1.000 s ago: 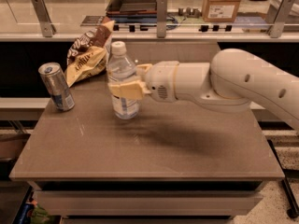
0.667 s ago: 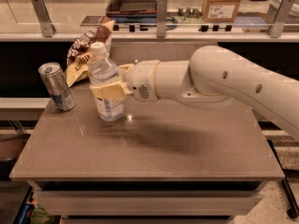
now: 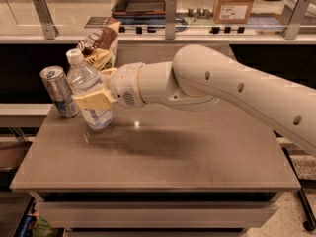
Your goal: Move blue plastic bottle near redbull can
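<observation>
The claw (image 3: 97, 88), shut around the middle of the blue plastic bottle (image 3: 83, 79), has carried it toward 9 o'clock since a second ago, from near the middle of the worktop (image 3: 177, 167) to just beside the can (image 3: 59, 90). The bottle, upright earlier, now tilts, its white cap leaning toward 11 o'clock. Whether bottle and can touch, or whether the bottle's base rests on the worktop, cannot be told. The can has not moved and stands upright near the worktop's 9 o'clock edge. A brown-and-yellow snack bag (image 3: 101, 46) sits close behind at the bottle's 1 o'clock, hemming in the far side. The white arm (image 3: 232, 88) reaches in from 3 o'clock (its shadow falls across the middle). Bare worktop spreads from the bottle toward 4 and 6 o'clock. Beyond the far edge, a counter holds a cardboard box (image 3: 232, 4).
</observation>
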`<state>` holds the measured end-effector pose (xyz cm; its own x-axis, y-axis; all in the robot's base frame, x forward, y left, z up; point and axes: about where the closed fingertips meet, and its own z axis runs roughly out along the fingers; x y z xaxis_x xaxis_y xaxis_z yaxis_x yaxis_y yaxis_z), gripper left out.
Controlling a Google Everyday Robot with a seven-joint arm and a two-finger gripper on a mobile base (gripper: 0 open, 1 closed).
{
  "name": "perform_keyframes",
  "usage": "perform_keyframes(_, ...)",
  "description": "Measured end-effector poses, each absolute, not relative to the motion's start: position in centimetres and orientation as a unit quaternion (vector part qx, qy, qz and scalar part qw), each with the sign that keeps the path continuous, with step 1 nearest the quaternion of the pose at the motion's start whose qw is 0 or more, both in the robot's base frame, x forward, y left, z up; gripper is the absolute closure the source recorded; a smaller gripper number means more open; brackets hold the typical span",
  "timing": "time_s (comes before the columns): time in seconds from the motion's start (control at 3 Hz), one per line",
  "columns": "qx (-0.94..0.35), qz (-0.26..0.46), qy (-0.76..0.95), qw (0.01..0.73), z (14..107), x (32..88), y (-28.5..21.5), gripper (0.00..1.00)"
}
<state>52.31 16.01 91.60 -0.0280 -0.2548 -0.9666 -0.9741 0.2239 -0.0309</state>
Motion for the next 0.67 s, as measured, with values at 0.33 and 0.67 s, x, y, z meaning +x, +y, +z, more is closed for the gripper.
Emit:
perform_keyframes(0.33,-0.521,0.36,0.599,0.489,90.95,52.46,16.6,1.0)
perform_keyframes(0.67,-0.522,0.361,0.598,0.489,91.08,52.3,16.76,0.82)
